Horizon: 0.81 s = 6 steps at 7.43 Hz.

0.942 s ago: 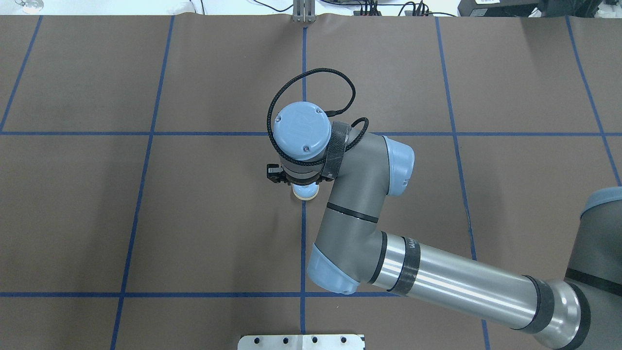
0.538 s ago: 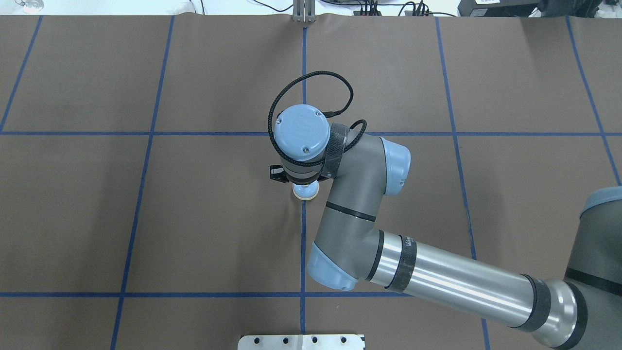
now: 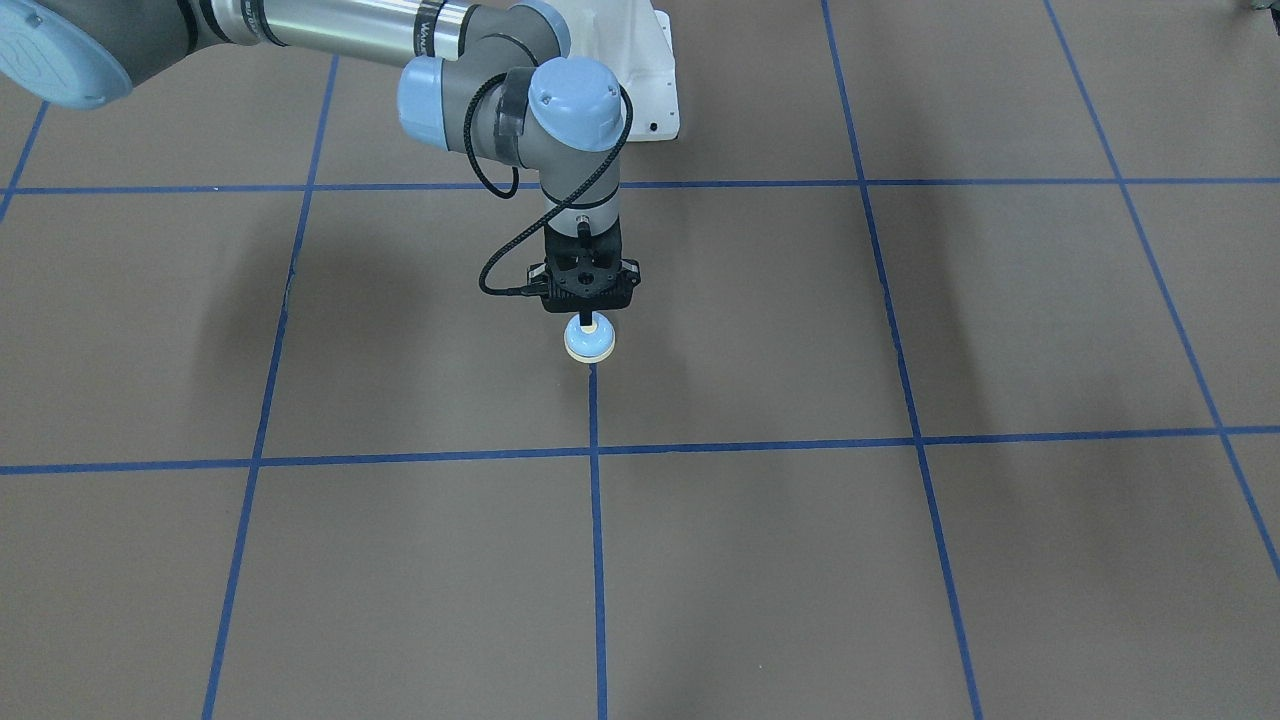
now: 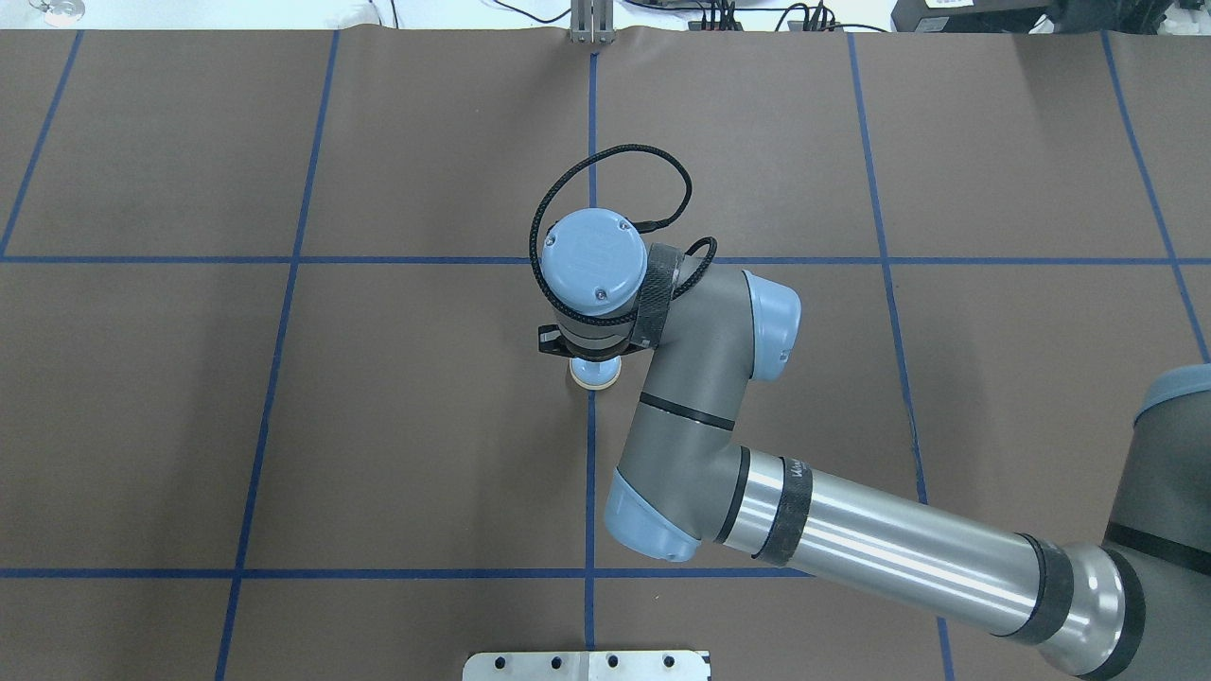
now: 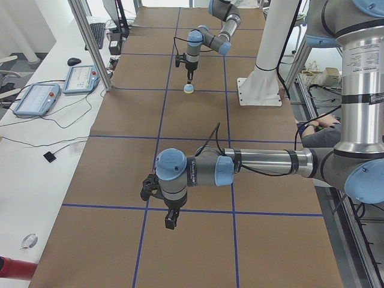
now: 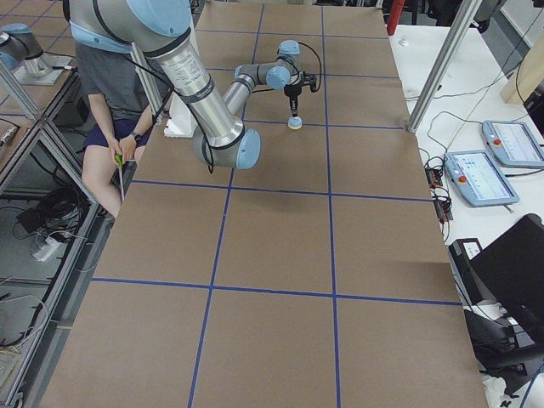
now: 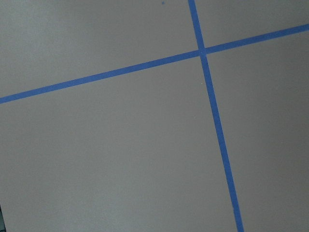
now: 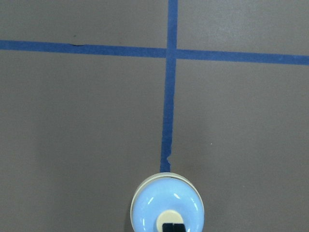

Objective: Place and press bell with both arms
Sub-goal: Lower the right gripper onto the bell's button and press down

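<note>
The light-blue bell (image 3: 589, 341) with its cream base stands on a blue grid line near the table's middle; it also shows in the overhead view (image 4: 594, 375) and the right wrist view (image 8: 168, 207). My right gripper (image 3: 589, 322) points straight down over it, shut, with its black fingertips (image 8: 173, 227) on the cream button. My left gripper (image 5: 171, 219) shows only in the exterior left view, low over the table far from the bell; I cannot tell whether it is open or shut. The left wrist view shows only brown mat and blue lines.
The white bolted pedestal (image 3: 640, 70) stands behind the bell at the robot's side. A metal post (image 4: 591, 24) rises at the table's far edge. Tablets (image 6: 480, 178) and cables lie on the white bench beyond. A seated person (image 6: 110, 93) is beside the robot.
My right wrist has shifted slightly right and come down over the bell. The bell has stayed in place.
</note>
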Motion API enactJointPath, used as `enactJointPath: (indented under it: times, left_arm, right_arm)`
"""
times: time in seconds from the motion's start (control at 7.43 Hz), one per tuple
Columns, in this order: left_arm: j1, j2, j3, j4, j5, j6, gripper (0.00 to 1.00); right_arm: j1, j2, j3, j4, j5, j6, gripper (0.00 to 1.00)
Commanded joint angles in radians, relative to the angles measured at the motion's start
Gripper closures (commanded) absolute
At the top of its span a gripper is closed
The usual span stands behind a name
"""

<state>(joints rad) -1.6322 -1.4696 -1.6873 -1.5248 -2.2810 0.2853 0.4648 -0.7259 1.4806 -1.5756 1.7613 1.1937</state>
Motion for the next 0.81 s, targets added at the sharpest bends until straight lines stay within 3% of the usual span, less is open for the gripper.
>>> enactJointPath:
  times: [0.0, 0.67]
  left_arm:
    - [0.0, 0.0, -0.002, 0.0, 0.0, 0.0, 0.0]
    - [0.0, 0.002, 0.0, 0.0, 0.001, 0.0, 0.0]
  right_arm:
    - [0.0, -0.001, -0.006, 0.002, 0.003, 0.0, 1.0]
    - [-0.005, -0.003, -0.025, 0.023, 0.0, 0.001, 1.0]
